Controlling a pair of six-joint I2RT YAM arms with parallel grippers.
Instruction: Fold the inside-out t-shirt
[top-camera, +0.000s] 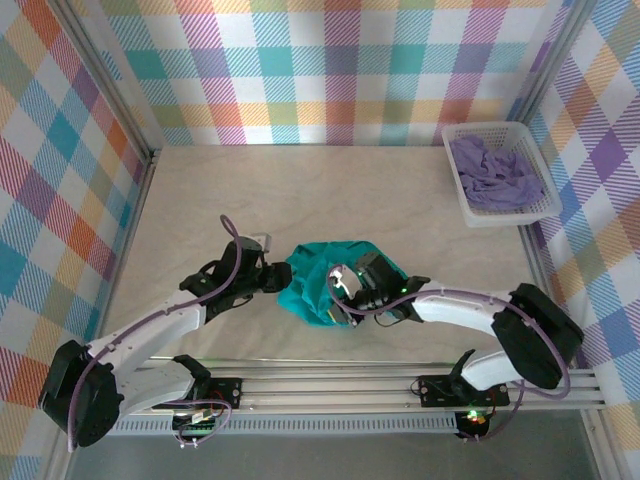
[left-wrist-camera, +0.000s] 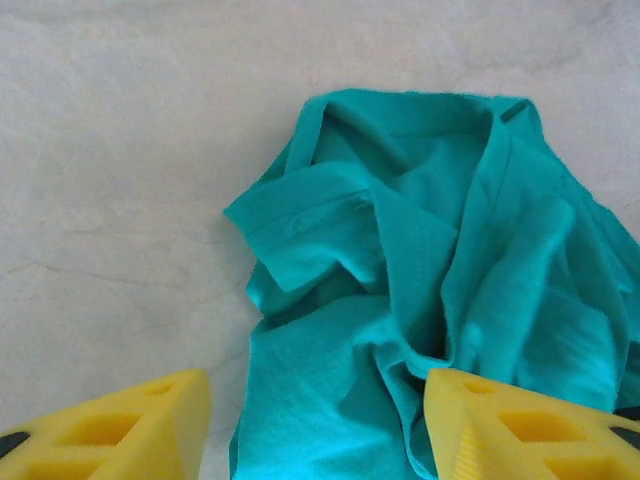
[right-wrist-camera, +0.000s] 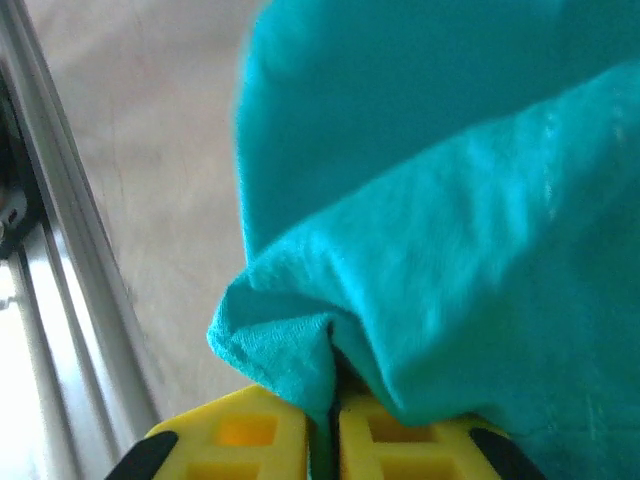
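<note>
Your left gripper (top-camera: 268, 274) is sitting just beside the left edge of the t-shirt (top-camera: 318, 280), and its jaws are standing wide apart. In the left wrist view, one yellow finger (left-wrist-camera: 130, 430) is showing over the bare bench (left-wrist-camera: 120, 150) and the other is showing against the teal cloth (whether it is pressing the cloth, you cannot tell). The t-shirt is lying crumpled in a heap on the bench, near the front edge, between your two grippers. At the middle of its front edge, your right gripper (top-camera: 347, 292) is pinching a fold of the t-shirt. In the right wrist view, its jaws are pressing together with only the fabric between them. At the far right back corner, a white basket (top-camera: 470, 208) is holding a lavender garment (top-camera: 495, 175), well apart from the t-shirt.
</note>
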